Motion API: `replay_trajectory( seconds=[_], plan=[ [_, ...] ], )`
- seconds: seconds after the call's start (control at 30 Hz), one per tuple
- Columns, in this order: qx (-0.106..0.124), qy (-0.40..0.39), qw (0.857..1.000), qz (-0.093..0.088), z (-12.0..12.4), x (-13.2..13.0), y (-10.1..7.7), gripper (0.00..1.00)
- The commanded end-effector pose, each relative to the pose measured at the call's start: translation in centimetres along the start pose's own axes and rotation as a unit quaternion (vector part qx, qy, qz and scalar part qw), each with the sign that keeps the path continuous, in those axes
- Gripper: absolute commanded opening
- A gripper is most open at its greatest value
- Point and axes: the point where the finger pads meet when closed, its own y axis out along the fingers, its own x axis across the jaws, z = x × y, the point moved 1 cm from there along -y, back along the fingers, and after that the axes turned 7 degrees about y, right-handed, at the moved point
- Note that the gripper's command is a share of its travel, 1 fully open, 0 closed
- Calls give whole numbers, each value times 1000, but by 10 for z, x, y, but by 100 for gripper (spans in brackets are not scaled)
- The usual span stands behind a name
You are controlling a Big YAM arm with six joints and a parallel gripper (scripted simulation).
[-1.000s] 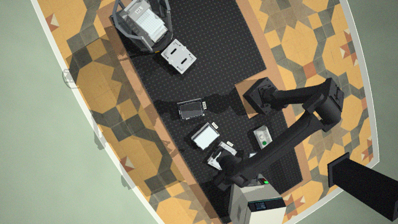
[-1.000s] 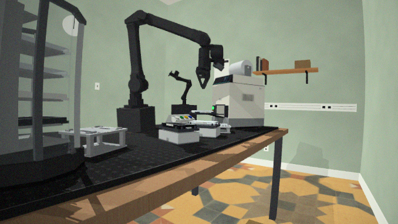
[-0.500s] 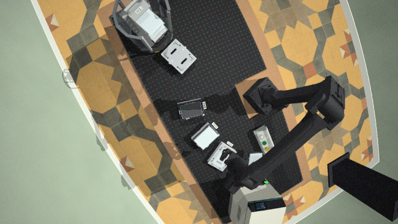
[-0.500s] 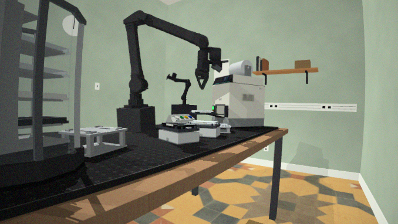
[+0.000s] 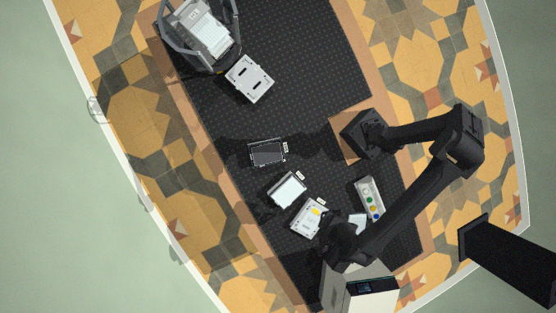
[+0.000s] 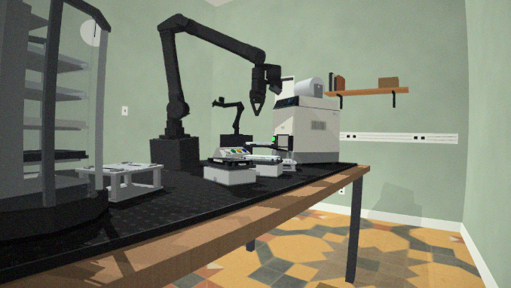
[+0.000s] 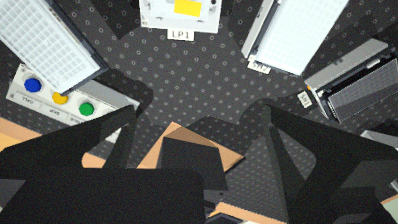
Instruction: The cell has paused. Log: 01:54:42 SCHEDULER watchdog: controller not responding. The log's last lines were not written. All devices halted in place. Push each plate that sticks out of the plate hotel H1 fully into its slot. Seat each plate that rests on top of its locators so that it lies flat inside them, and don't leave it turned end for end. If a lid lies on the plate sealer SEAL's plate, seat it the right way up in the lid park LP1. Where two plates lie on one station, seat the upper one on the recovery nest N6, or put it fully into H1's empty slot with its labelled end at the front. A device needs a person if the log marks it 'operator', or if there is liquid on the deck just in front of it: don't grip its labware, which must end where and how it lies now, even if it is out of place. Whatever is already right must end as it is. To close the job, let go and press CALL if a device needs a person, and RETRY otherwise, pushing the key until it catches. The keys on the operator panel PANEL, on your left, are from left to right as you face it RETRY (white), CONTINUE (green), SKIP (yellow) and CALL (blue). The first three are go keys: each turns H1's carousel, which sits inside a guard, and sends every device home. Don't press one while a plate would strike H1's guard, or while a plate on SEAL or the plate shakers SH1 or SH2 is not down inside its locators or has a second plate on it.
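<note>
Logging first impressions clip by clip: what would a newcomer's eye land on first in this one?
Probably the black arm arching high over the dark deck mat, its gripper hanging open and empty above the stations near the white sealer box. Next, the operator panel with its coloured keys, and the lid park LP1 with its yellow patch. At the deck's far end stands the guarded plate hotel.

One camera stares straight down from overhead, another stands low at the bench (image 6: 234, 222) end by the hotel, the third rides the wrist; all catch the key panel (image 5: 370, 198).
</note>
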Motion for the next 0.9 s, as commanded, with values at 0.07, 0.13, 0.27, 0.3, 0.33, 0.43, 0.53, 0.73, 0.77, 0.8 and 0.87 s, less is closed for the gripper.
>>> replay_trajectory(
  seconds=[0.07, 0.13, 0.27, 0.3, 0.33, 0.43, 0.53, 0.73, 0.77, 0.8, 0.87],
  plan=[
    [-21, -97, 995, -4, 7, 18, -11, 100],
    [-21, -129, 991, -3, 11, 23, -11, 100],
    [-21, -129, 991, -3, 15, 28, -10, 100],
    [-21, -129, 991, -3, 17, 31, -10, 100],
    [-20, -129, 991, -3, 19, 34, -10, 100],
    [-19, -118, 993, -3, 25, 42, -10, 100],
    [-18, -118, 993, -4, 31, 50, -10, 100],
    [-16, -118, 993, -4, 44, 65, -10, 100],
    [-16, -118, 993, -4, 44, 65, -10, 100],
    [-16, -118, 993, -4, 44, 65, -10, 100],
    [-15, -119, 993, -3, 48, 71, -9, 100]
  ],
)
